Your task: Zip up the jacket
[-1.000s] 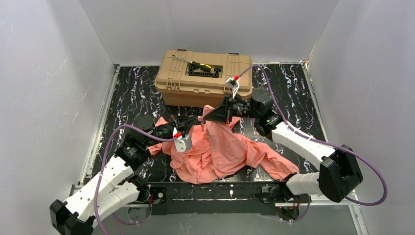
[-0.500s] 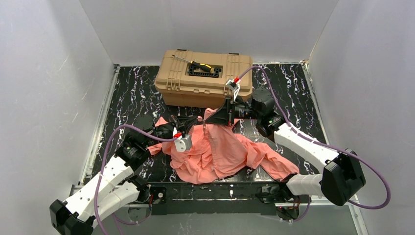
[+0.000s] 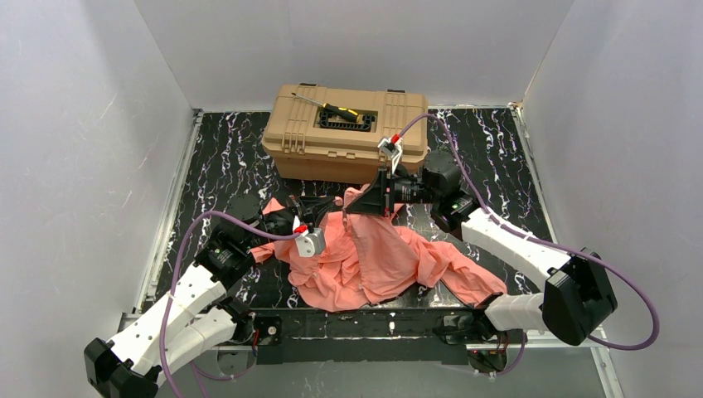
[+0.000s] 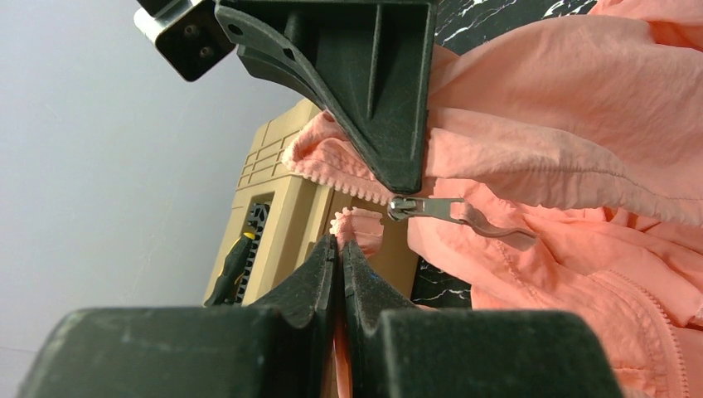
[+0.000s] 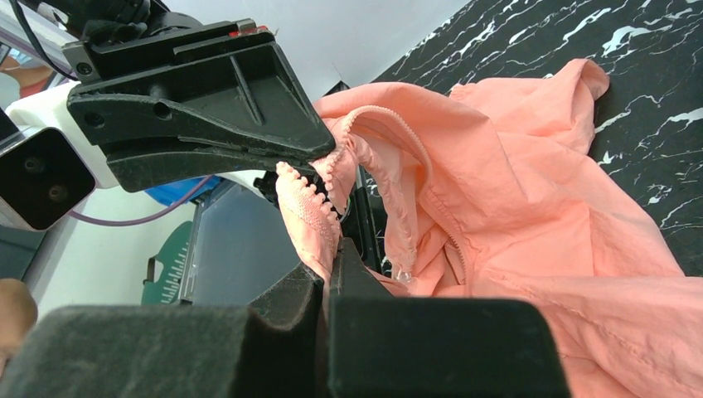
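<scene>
The salmon-pink jacket [image 3: 373,261] lies crumpled on the black marbled table, its front open, and its top edge is lifted between the two grippers. My left gripper [image 4: 338,242] is shut on one toothed zipper edge [image 4: 356,222]. My right gripper [image 5: 332,249] is shut on the other zipper edge [image 5: 307,207]. In the left wrist view the silver zipper slider [image 4: 404,207] sits just under the right gripper's fingertips [image 4: 406,178], its pull tab hanging to the right. In the top view the two grippers, left [image 3: 334,201] and right [image 3: 348,209], meet tip to tip in front of the toolbox.
A tan toolbox [image 3: 344,133] stands behind the jacket with a black-and-yellow screwdriver [image 3: 341,112] on its lid. White walls close in the table on three sides. One sleeve [image 3: 468,282] trails toward the right arm's base.
The right arm has shifted slightly and the jacket's lifted top edge has moved a little with it. The left arm has stayed put. Both grips are unchanged.
</scene>
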{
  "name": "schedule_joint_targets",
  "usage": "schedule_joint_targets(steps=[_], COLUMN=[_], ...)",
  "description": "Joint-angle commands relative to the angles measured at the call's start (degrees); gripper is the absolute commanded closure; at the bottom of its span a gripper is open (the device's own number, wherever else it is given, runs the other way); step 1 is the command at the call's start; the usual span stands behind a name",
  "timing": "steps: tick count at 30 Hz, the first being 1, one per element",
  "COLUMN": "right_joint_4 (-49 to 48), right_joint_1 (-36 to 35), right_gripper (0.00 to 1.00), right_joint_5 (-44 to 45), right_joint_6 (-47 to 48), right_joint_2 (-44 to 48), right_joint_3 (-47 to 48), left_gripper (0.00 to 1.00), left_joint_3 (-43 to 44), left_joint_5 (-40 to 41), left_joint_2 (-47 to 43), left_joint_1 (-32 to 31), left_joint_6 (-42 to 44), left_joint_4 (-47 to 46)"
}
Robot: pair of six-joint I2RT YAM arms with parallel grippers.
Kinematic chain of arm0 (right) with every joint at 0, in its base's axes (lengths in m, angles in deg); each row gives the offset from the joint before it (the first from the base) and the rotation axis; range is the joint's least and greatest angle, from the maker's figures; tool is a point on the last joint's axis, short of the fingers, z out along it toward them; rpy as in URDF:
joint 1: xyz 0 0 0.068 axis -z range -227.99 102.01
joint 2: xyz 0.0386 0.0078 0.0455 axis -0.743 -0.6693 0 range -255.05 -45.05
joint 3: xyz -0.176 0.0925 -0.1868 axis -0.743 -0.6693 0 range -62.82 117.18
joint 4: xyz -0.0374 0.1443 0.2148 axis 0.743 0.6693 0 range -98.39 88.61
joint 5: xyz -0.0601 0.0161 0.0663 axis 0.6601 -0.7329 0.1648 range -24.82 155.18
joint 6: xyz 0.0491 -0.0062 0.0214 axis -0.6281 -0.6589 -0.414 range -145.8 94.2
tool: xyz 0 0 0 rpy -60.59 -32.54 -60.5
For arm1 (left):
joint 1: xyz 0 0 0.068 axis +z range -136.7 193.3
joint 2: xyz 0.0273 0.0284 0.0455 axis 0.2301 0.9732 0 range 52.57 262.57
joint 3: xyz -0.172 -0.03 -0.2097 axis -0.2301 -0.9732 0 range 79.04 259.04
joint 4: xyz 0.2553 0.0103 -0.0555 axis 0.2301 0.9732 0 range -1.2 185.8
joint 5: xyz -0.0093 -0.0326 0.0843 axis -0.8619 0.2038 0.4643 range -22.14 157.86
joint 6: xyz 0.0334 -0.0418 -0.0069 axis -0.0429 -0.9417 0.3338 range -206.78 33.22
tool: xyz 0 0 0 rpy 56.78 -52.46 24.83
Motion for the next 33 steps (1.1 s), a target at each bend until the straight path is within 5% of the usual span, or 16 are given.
schedule_joint_targets(steps=[1,15,33], right_joint_4=[-0.6,0.0,-5.5], right_joint_1=[-0.7,0.0,0.0], right_gripper=[0.99,0.99,0.99], right_joint_5=[-1.0,5.5,2.6], right_joint_6=[1.7,2.8,-0.9], right_joint_2=[-0.5,1.6,0.9], right_joint_3=[1.7,1.3,1.1], left_gripper=[1.00,1.00,1.00], left_joint_3=[0.4,0.2,-0.1], left_joint_5=[-0.8,-0.7,-1.0], left_joint_2=[-0.6,-0.9,-0.8], left_joint_1=[0.1,0.1,0.1], left_joint_6=[0.3,0.3,0.3], left_joint_4=[-1.3,-1.2,-1.3])
